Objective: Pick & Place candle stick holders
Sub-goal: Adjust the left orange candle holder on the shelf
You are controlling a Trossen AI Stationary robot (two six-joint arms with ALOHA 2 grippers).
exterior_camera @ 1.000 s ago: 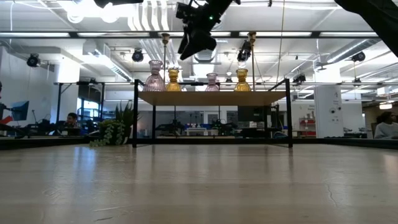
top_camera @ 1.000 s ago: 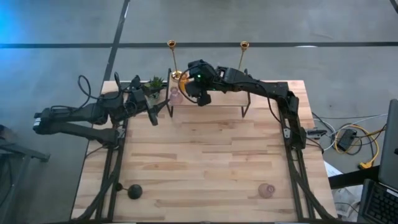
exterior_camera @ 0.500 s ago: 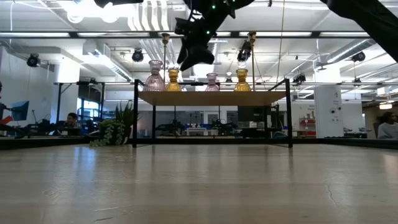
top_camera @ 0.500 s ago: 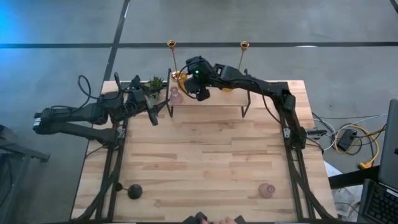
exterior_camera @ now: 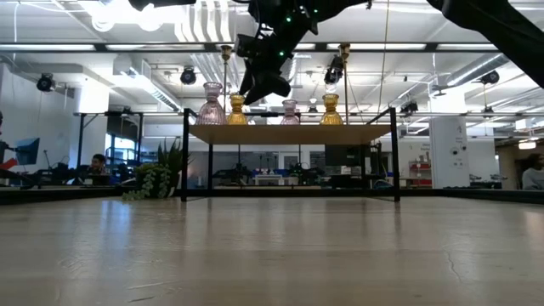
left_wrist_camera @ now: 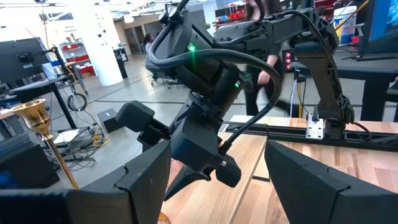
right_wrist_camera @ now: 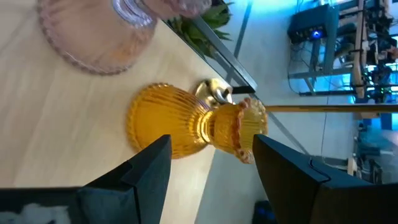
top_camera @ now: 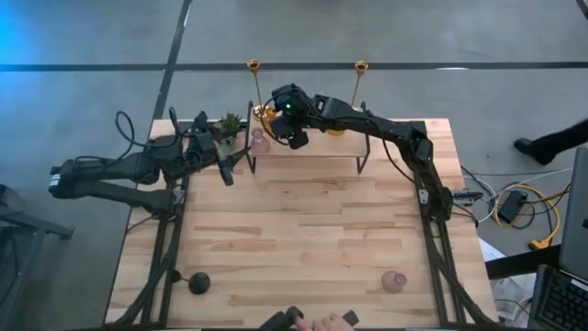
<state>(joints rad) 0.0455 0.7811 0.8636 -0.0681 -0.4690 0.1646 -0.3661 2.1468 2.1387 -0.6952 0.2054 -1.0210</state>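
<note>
right end effector (right_wrist_camera: 211, 171) open, framing an amber holder (right_wrist_camera: 186, 127) partly hidden from overhead.

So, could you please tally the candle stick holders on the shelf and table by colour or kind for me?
Tall thin brass sticks with round bases: 2
Squat amber glass holders: 2
Pink glass holders: 3
Black stemmed holder: 1
Total: 8
</note>
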